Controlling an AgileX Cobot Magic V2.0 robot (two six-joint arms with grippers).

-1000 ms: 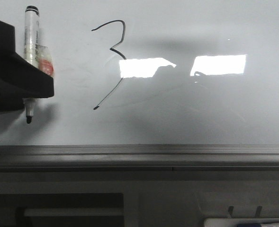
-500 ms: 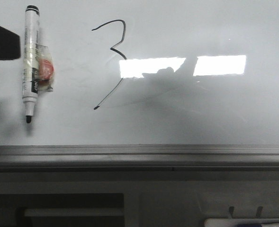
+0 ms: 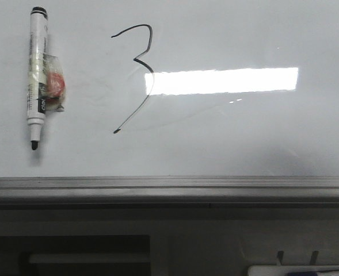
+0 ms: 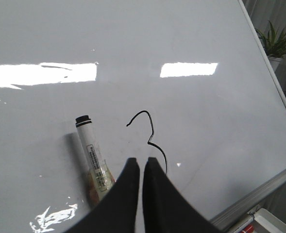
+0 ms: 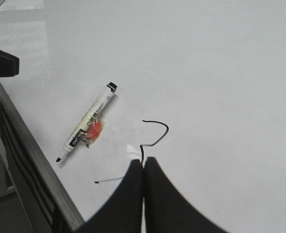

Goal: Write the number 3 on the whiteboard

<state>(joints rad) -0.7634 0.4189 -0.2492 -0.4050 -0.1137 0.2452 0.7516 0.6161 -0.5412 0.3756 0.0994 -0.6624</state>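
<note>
- The number 3 [image 3: 136,77] is drawn in black on the whiteboard [image 3: 244,144], toward its left part.
- A marker [image 3: 37,77] lies uncapped just left of it, tip toward the board's grey edge strip [image 3: 169,184].
- The left tool [image 4: 143,162] is closed and holds nothing.
- The right tool [image 5: 143,162] is likewise closed and holds nothing.

Left end effector [image 4: 143,162]: two matte black tapered fingers. Right end effector [image 5: 143,162]: same black, smooth, unmarked.
</note>
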